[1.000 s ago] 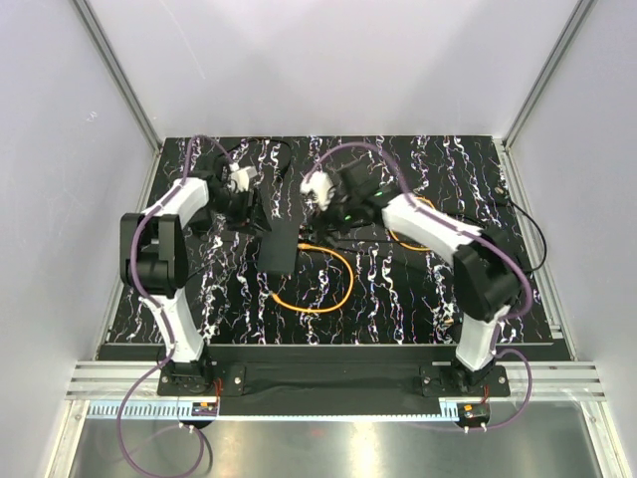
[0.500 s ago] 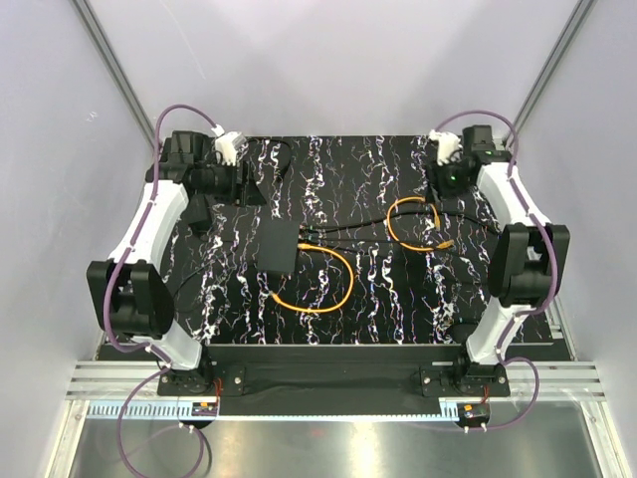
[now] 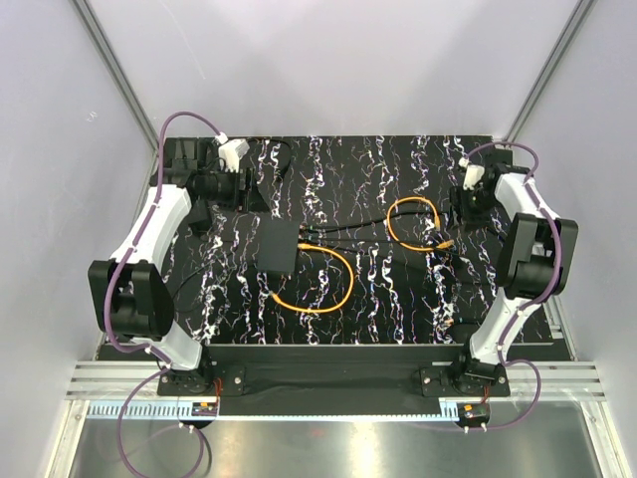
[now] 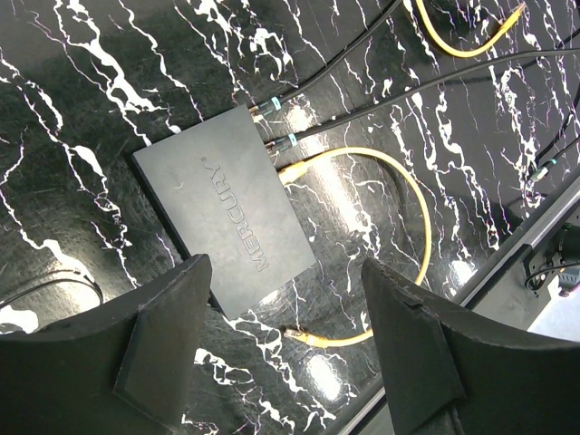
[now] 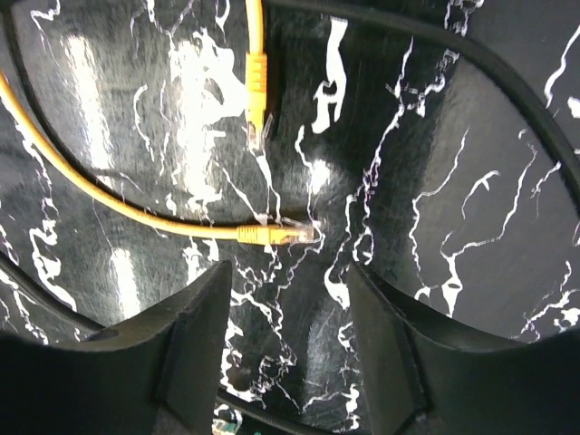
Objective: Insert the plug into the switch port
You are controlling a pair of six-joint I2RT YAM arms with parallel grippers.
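Observation:
The matte-black switch box (image 3: 279,247) lies left of centre; in the left wrist view (image 4: 222,213) it sits under my open, empty left gripper (image 4: 288,285), which hovers left of centre. A long orange cable loop (image 3: 333,284) has one end against the box's edge (image 4: 290,170) and a free plug (image 4: 299,336) near the front. A smaller orange coil (image 3: 413,221) lies at the right. Its two plugs (image 5: 288,234) (image 5: 256,91) lie on the table just ahead of my open, empty right gripper (image 5: 290,313), which is at the far right (image 3: 460,211).
Two thin black cables (image 3: 358,221) run from the box's right edge (image 4: 272,122) across the marbled black table (image 3: 388,319). A thicker black cable (image 5: 507,82) crosses the right wrist view. White walls enclose the table on three sides.
The right arm has pulled away from the table's centre. The right gripper swung from beside the box to the far right, above the small coil. The left gripper stayed nearly in place.

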